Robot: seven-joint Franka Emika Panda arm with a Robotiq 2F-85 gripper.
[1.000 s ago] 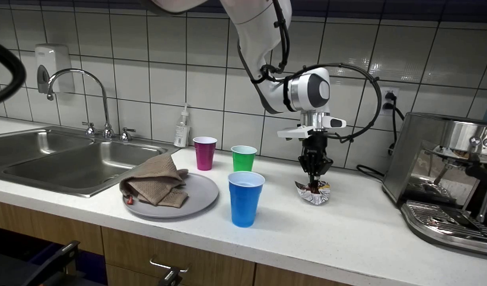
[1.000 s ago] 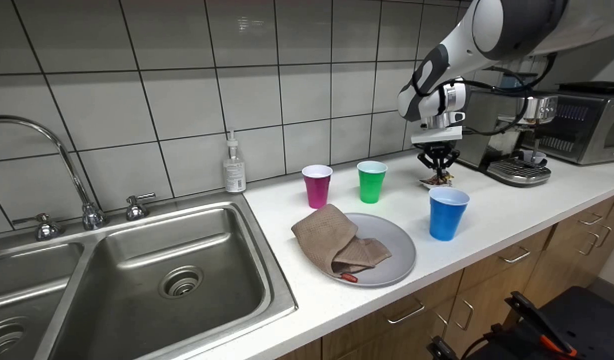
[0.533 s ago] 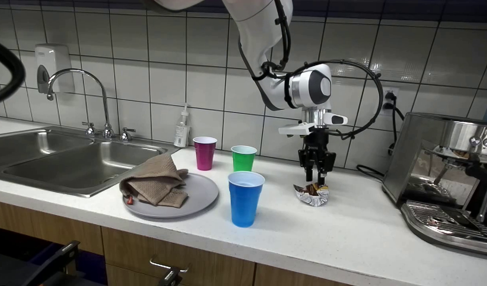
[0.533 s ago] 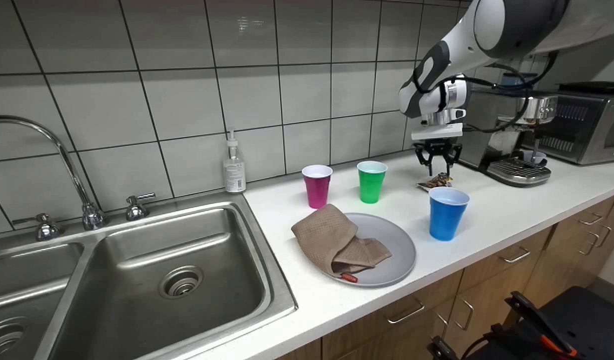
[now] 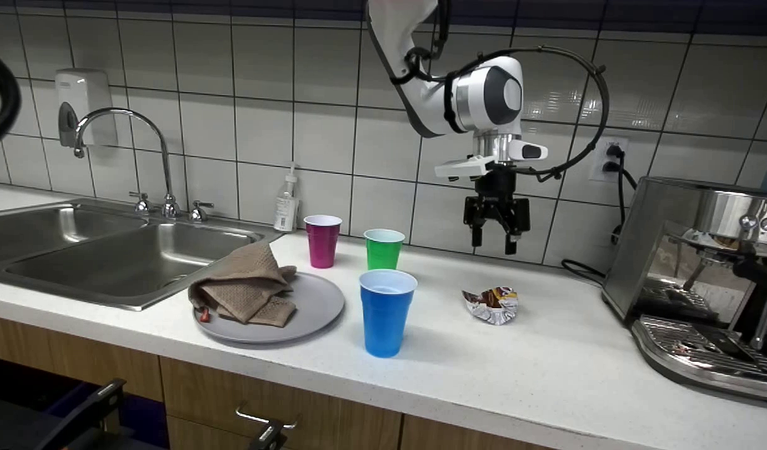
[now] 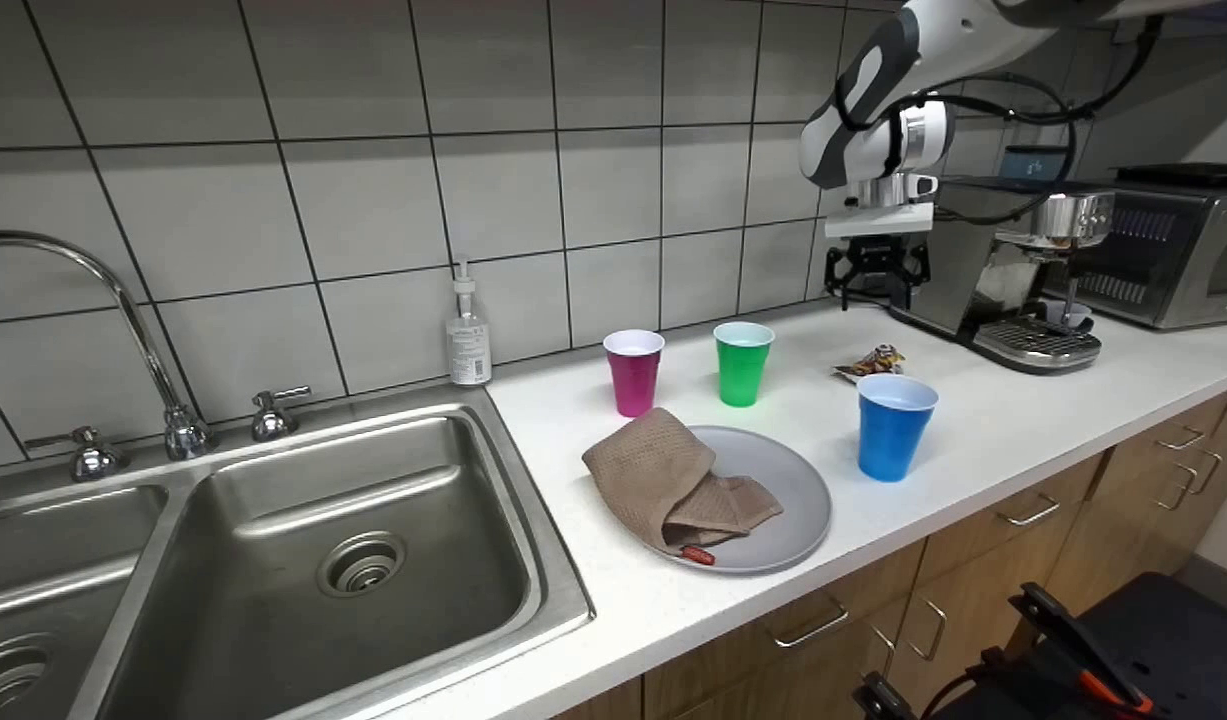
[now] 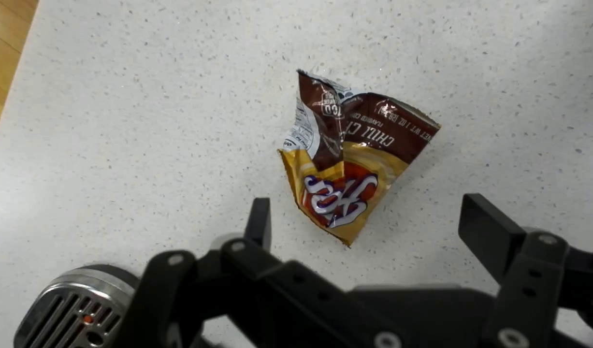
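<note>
A crumpled snack bag [image 7: 373, 159], brown and yellow with a silvery underside, lies on the white counter. Both exterior views show it: the bag [image 5: 491, 310] is right of the blue cup in an exterior view, and the bag [image 6: 873, 362] is just behind that cup in an exterior view. Above it hangs my gripper [image 5: 494, 244], pointing down, its fingers spread wide and nothing between them. In the wrist view the black fingers [image 7: 489, 232] stand far apart, with the bag on the counter beyond them, untouched.
Blue [image 5: 386, 319], green [image 5: 383, 250] and magenta [image 5: 322, 247] cups stand left of the bag. A grey plate [image 5: 320, 303] carries a brown cloth [image 5: 249, 284] and a small red object [image 6: 697, 554]. An espresso machine [image 5: 664, 250] is at right, a sink [image 6: 373, 480] at left, a tiled wall behind.
A second ago the gripper was shut down at the bag. It opened, let go of the bag, and rose well above the counter; the bag stayed behind, its shape shifted slightly.
</note>
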